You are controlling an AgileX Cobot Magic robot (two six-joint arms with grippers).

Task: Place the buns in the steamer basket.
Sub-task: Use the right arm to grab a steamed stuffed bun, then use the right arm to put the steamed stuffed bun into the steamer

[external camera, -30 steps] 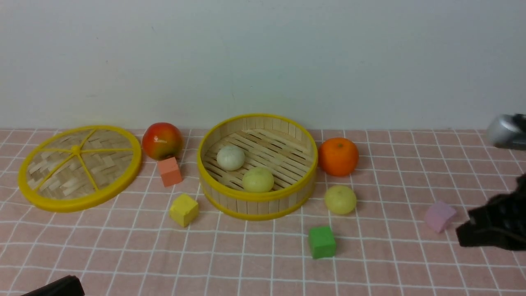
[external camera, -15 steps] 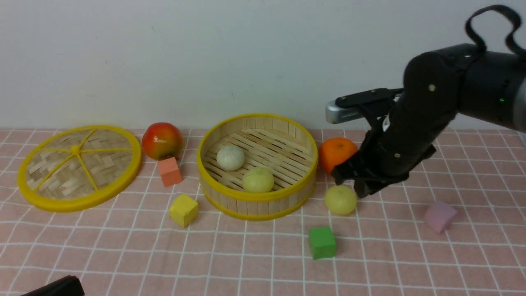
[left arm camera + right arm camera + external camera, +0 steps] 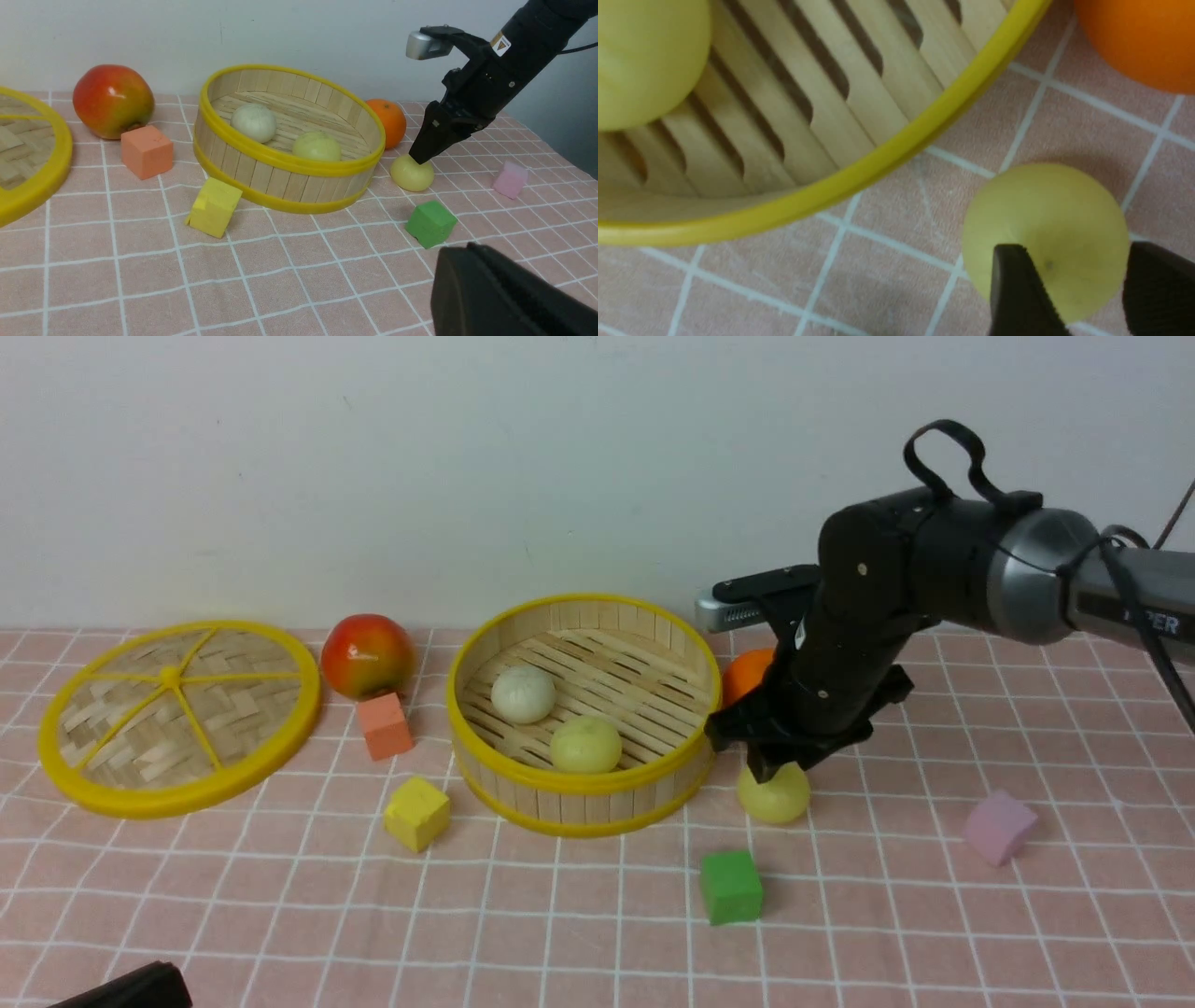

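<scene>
The steamer basket (image 3: 579, 786) stands mid-table and holds two buns, one off-white (image 3: 523, 694) and one pale yellow-green (image 3: 585, 744). A third bun (image 3: 777, 798), also yellow-green, lies on the cloth just right of the basket. My right gripper (image 3: 773, 763) points down onto its top, open. In the right wrist view its two fingers (image 3: 1017, 280) straddle this bun (image 3: 1041, 214), which rests on the cloth. My left gripper (image 3: 469, 249) is shut and empty, low at the near left corner (image 3: 131, 989).
A flat woven lid (image 3: 173, 714) lies far left, with an apple (image 3: 367, 655) beside it. An orange (image 3: 747, 674) sits behind the right gripper. Foam cubes are scattered around: salmon (image 3: 386, 726), yellow (image 3: 417, 813), green (image 3: 731, 886), pink (image 3: 999, 826). A wall closes the back.
My right arm has swung in from the right edge to stand over the loose bun, and its jaws have opened. The left arm has not moved.
</scene>
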